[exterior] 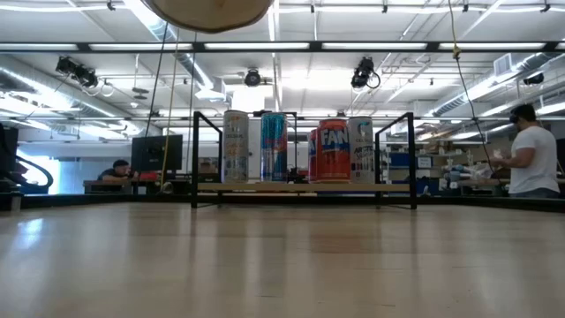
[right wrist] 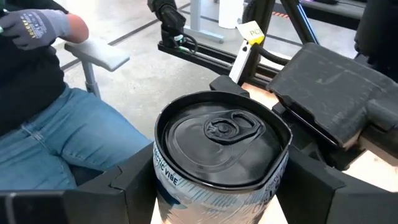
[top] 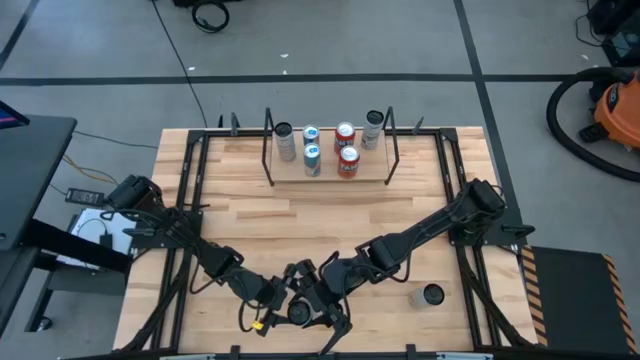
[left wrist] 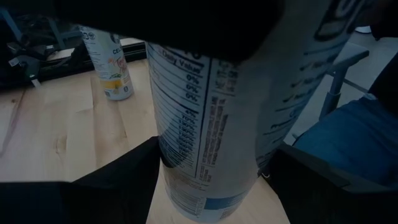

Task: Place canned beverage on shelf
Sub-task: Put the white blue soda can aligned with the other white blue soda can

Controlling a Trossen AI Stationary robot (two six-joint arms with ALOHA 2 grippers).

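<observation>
Right gripper [right wrist: 217, 186]: closed round a black-topped can [right wrist: 221, 149] at the near table edge.
Left gripper [left wrist: 211, 180]: fingers flank the same can; grip cannot be told.
Shelf [top: 330, 178]: far across open board, six cans on it.
Spare can [top: 431, 296]: just beside the right arm.

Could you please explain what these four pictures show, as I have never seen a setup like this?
This is a robot with two dark arms working at a wooden table. One picture looks down from above, one looks level across the tabletop, and the other two come from cameras on the wrists. At the far edge stands a low shelf holding six cans. Another can stands alone near the right arm. At the near edge, the right tool is closed on a drink can, and the left tool is at that same can. A seated person is beside the table.
</observation>
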